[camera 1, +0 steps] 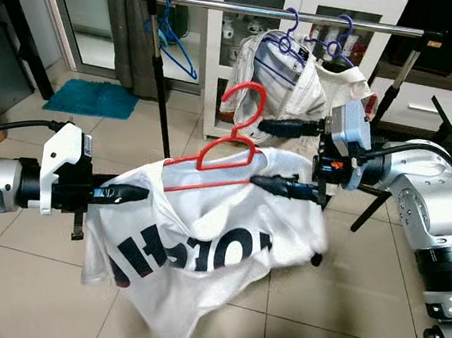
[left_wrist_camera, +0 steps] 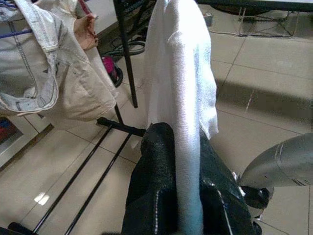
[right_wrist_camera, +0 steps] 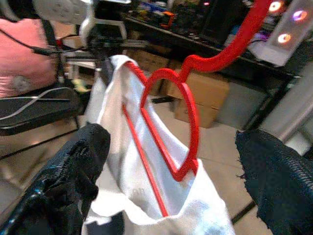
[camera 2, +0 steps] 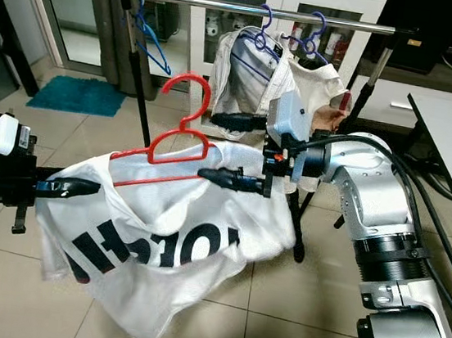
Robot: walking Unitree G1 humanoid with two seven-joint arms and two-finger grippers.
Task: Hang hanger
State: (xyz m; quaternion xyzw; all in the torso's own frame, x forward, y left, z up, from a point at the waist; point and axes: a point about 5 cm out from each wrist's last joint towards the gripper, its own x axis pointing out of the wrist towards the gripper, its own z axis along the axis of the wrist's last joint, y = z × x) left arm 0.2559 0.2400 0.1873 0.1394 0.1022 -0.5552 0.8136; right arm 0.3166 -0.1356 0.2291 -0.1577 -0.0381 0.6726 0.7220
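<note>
Left hand [camera 1: 128,195] clamps the white shirt [camera 1: 217,242], right hand [camera 1: 281,155] gapes beside the red hanger [camera 1: 228,149] — unheld, it may slip off before reaching the rail [camera 1: 254,10]

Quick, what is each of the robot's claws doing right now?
Left gripper: shut on the white shirt.
Right gripper: open, fingers either side of the shirt's end near the red hanger.

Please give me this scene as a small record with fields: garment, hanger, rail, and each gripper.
garment: white T-shirt with dark letters, held by the left gripper only
hanger: red hanger inside the shirt's neck, hook up, below the rail
rail: metal clothes rail, blue hangers and light clothes on it
left gripper: shut on the shirt's edge
right gripper: open, fingers either side of the shirt's end
</note>
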